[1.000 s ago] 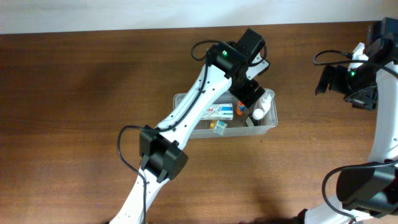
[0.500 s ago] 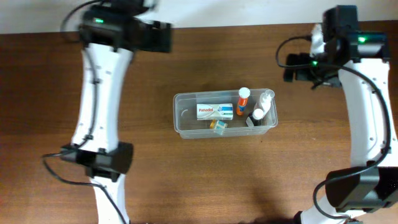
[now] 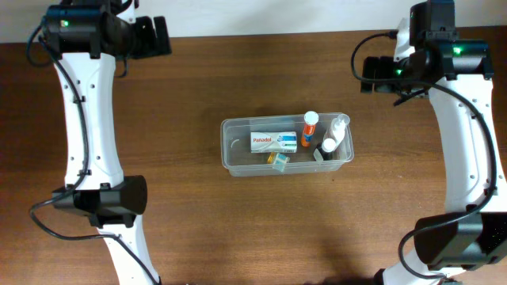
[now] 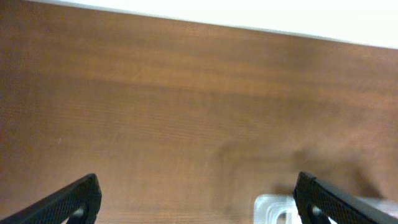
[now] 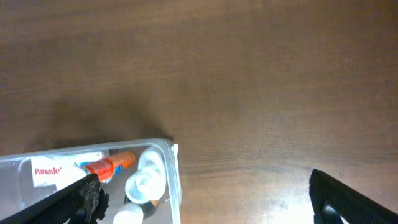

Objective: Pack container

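Container (image 3: 238, 154): found at the middle of the tabletop (image 3: 182, 214), upright, long side running left to right. Inside it we note a white box (image 3: 275, 142) lying flat, a white-capped orange tube and a white bottle (image 3: 336, 134) toward the right end, and a small yellow-and-blue piece (image 3: 279, 159) by the wall nearest the robot. We see nothing loose on the tabletop around it.

The left arm (image 3: 79, 119) reaches to the far left corner and the right arm (image 3: 467, 134) to the far right, both well apart from the container. The left jaws and right jaws alike are spread wide with nothing between them, as each wrist view shows.

Our judgement: packing looks complete or nearly so, and the step in hand is to stand clear. To do it well, we advise holding both arms high and outside the rim, since a brush against so light a tub could slide it or topple the bottles. Should a further piece need packing, the bare left end is the place to lower it.
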`<action>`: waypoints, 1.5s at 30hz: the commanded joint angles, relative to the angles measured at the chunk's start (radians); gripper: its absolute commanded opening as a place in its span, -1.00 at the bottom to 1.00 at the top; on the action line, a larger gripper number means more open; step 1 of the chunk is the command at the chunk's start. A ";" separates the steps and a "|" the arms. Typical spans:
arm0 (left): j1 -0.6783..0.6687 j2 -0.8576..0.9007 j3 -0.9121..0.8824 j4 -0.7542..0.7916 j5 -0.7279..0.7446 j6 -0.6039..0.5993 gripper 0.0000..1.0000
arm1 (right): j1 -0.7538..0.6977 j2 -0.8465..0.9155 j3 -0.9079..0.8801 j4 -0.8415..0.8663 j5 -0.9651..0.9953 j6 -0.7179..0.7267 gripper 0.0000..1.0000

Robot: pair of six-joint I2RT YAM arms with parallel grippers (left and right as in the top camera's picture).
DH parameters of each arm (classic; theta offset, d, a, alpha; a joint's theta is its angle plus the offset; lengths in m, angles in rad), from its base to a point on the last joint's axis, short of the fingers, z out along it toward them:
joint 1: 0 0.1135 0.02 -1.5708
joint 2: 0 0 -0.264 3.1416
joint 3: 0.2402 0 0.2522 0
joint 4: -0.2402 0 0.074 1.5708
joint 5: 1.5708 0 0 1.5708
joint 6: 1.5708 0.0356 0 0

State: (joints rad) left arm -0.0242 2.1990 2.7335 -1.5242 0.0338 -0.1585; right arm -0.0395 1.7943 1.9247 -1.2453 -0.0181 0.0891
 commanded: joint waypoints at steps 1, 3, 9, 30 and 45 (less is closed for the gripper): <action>0.030 -0.005 0.003 -0.063 -0.004 -0.009 0.99 | 0.000 -0.061 -0.006 -0.046 0.066 0.000 0.97; 0.036 -0.005 0.003 -0.113 -0.003 -0.008 0.99 | 0.000 -0.103 -0.006 -0.057 0.069 0.001 0.97; 0.031 -0.027 0.003 -0.164 -0.003 -0.005 0.99 | 0.000 -0.280 -0.008 -0.135 0.087 0.000 0.96; 0.031 -0.668 -0.947 0.051 -0.072 -0.009 0.99 | 0.000 -0.550 -0.602 0.005 0.052 0.007 0.97; 0.034 -1.595 -1.878 0.518 -0.187 -0.009 0.99 | 0.001 -0.733 -0.726 0.039 0.049 0.044 0.97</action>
State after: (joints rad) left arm 0.0071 0.6510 0.8753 -1.0187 -0.0902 -0.1619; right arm -0.0395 1.1015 1.2552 -1.2209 0.0368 0.1097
